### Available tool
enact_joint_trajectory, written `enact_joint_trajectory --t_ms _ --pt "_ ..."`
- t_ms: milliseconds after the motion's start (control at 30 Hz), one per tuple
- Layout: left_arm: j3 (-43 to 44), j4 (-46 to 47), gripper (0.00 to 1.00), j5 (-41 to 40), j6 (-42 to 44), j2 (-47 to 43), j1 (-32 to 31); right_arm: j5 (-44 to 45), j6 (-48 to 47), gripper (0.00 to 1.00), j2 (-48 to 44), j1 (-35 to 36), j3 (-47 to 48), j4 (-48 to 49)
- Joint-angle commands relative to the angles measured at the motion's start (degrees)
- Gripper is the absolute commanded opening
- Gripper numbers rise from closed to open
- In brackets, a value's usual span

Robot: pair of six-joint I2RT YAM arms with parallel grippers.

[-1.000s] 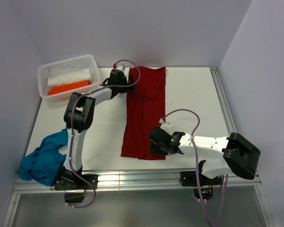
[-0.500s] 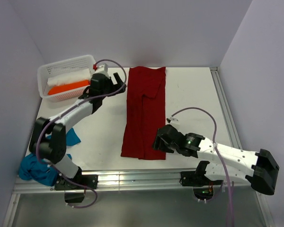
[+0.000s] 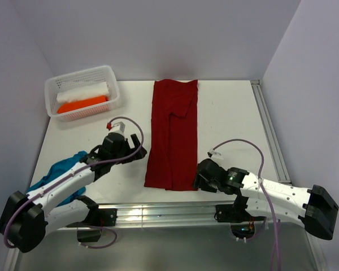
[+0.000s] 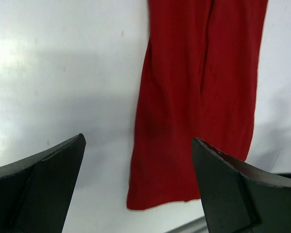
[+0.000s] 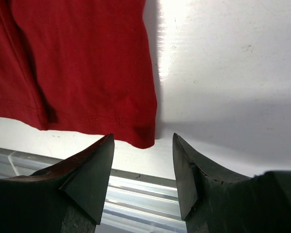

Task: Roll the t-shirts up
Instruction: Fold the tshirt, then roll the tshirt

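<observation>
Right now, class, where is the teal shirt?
In the top view, the teal shirt lies heaped at the table's near-left corner, partly under the left arm, nearer than the basket.

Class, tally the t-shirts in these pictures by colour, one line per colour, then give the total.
Dark red t-shirt: 1
Teal-blue t-shirt: 1
Orange t-shirt, in the basket: 1
White t-shirt, in the basket: 1
Total: 4
</observation>
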Motion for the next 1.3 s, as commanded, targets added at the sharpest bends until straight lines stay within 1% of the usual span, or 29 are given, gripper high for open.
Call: enact_joint_trajectory --t_ms 0,167,300,367,433,533,567,633,667,700,767,900,933,967,1000,1067,1100,1133,1200,1267 --pt "-3.6 -2.8 0.97 0.6 -4.8 -3.4 -1.8 -0.5 0.7 0.58 1.1 -0.4 -0.4 2.7" --pt "-7.5 -2.0 0.96 0.8 -7.6 -4.9 -3.6 -0.4 0.6 0.54 4.3 -0.4 -0.5 5.5" --pt "-10.4 0.2 0.92 2.3 -8.8 -4.1 -4.7 -0.4 0.5 0.5 7.3 -0.4 -0.5 6.8" --pt "-10.8 -0.4 0.9 1.6 -9.7 -3.4 -6.3 -0.1 0.7 0.48 8.2 -0.4 -0.6 7.0" --pt "-11.1 -0.9 0.9 0.2 -10.8 -3.1 -7.6 -0.3 0.7 0.43 9.1 -0.5 -1.0 7.6" --pt "-11.9 -1.6 0.89 -1.2 -12.2 -3.4 -10.5 -0.5 0.7 0.39 9.9 -0.4 -1.2 8.3" --pt "-12.1 -1.6 0.88 -1.3 -12.5 -3.6 -10.8 -0.5 0.8 0.36 10.0 -0.4 -1.2 8.4" --pt "-12.7 -1.4 0.87 -1.3 -12.9 -4.0 -11.4 -0.7 0.7 0.23 10.4 -0.4 -1.0 8.7" --pt "-13.2 -1.3 0.85 -1.1 -13.1 -4.1 -11.5 -0.9 0.5 0.16 10.4 -0.4 -0.8 8.5" --pt "-13.3 -0.8 0.84 -1.0 -13.2 -4.2 -11.6 -0.9 0.4 0.04 10.5 -0.4 -0.4 8.3" --pt "-14.1 0.3 0.81 -0.1 -13.2 -4.0 -12.0 -0.6 0.3 0.0 10.8 -0.4 0.0 7.8" --pt "-14.6 2.9 0.78 0.0 -13.3 -2.6 -13.4 -0.5 0.1 0.0 10.4 -0.4 0.7 7.2" --pt "-14.6 3.3 0.73 0.0 -13.3 -2.3 -14.0 -0.5 0.0 0.0 10.4 -0.4 0.7 7.2" --pt "-14.6 3.7 0.71 0.1 -13.3 -1.8 -14.3 -0.5 0.0 0.0 10.2 -0.5 0.8 7.1" --pt "-14.4 4.0 0.7 0.2 -13.3 -0.9 -14.6 -0.5 0.0 0.0 10.1 -0.4 1.1 7.0" --pt "-13.9 4.5 0.66 0.2 -13.3 0.1 -15.5 -0.5 -0.3 0.0 10.1 -0.3 1.1 6.9" --pt "-13.6 4.5 0.65 0.1 -13.4 0.5 -15.8 -0.5 -0.3 0.0 10.1 -0.4 1.2 6.9" --pt "-13.4 4.2 0.61 0.0 -13.6 1.3 -16.5 -0.5 -0.3 0.0 10.2 -0.5 1.5 6.7" --pt "-12.6 3.9 0.6 -0.7 -14.2 2.0 -17.3 -0.4 -0.4 0.0 10.4 -0.4 1.8 6.5" --pt "-12.0 4.2 0.56 -1.4 -14.7 2.8 -18.8 -0.3 -0.4 0.0 10.4 -0.4 2.0 6.5"
